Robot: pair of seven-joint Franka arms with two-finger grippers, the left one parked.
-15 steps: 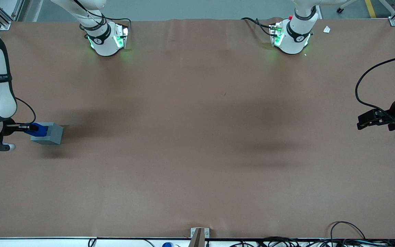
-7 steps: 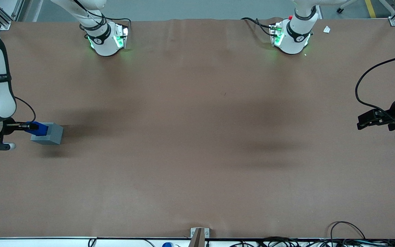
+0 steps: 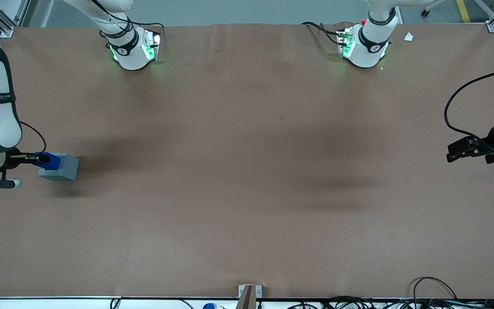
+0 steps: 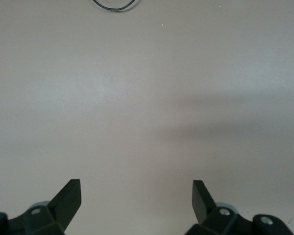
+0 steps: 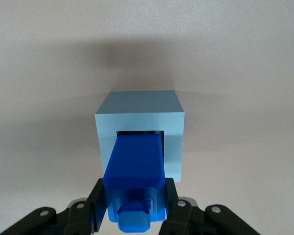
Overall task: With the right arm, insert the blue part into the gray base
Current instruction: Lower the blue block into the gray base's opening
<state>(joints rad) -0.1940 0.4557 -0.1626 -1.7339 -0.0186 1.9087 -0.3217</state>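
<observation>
The gray base (image 3: 60, 167) stands on the brown table at the working arm's end; it also shows in the right wrist view (image 5: 140, 128). The blue part (image 3: 49, 159) is held by my right gripper (image 3: 37, 159) directly over the base, with its lower end in the base's square recess. In the right wrist view the blue part (image 5: 136, 171) reaches into the recess and its stepped end faces the camera. The black fingers (image 5: 99, 201) press on both of its sides, so the gripper (image 5: 134, 205) is shut on it.
The brown table mat (image 3: 247, 180) spreads wide around the base. Two arm pedestals (image 3: 133, 49) with green lights stand at the edge farthest from the front camera. Cables (image 3: 427, 296) lie along the nearest edge. The parked arm's gripper (image 3: 465, 148) hangs at its own end.
The right arm has shifted very slightly. The blue part sits at the same height over the gray base as a second ago. The grip is unchanged.
</observation>
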